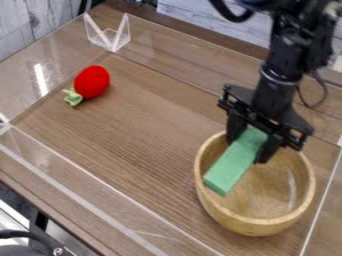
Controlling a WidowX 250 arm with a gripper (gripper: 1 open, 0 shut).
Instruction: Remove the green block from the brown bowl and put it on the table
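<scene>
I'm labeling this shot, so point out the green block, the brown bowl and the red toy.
green block point(230, 168), camera view, middle of its flat face.
brown bowl point(254, 224), camera view, near rim.
red toy point(91, 80), camera view, round body.

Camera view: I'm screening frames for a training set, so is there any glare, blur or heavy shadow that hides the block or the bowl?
Camera view: light is even and soft. The green block, the gripper and the brown bowl read clearly, only slightly soft. Pale glare streaks the clear plastic walls; faint shadow inside the bowl.
</scene>
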